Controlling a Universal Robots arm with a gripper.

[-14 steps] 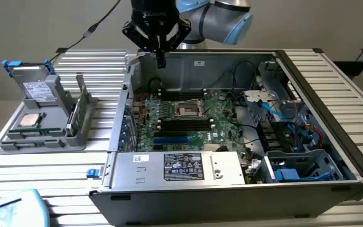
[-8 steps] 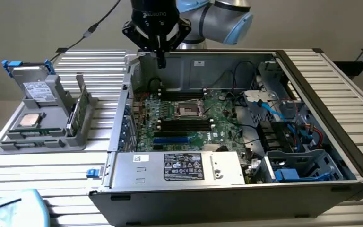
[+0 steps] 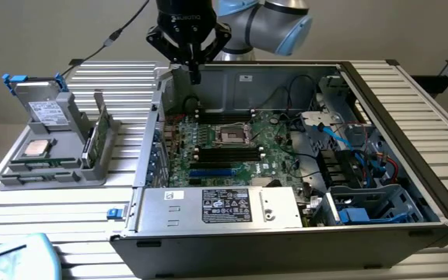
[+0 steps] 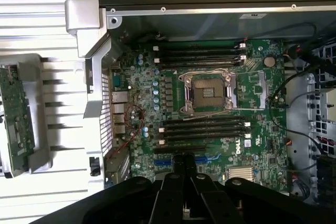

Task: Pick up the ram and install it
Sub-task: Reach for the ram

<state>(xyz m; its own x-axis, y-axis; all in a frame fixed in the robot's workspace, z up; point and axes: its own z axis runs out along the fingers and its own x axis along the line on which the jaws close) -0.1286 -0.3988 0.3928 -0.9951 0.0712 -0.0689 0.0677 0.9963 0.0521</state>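
Observation:
The ram (image 3: 91,143) is a thin green stick standing on edge in a slot of the grey holder (image 3: 53,175), at the exterior view's left, outside the computer case. In the wrist view an expansion card in the holder (image 4: 16,116) shows its green face with small chips. My gripper (image 3: 195,77) hangs above the case's back corner on that side, well apart from the ram. Its black fingers (image 4: 178,174) are shut together with nothing between them, over the motherboard (image 4: 210,103) near the long black memory sockets (image 4: 205,129).
The open case (image 3: 410,146) holds a bare processor socket (image 3: 232,135), a silver power supply (image 3: 224,207), cables and drive cages (image 3: 364,204). The grey holder also carries a square silver processor (image 3: 37,149) and a blue-clipped drive (image 3: 41,105). Everything rests on a slatted table (image 3: 60,210).

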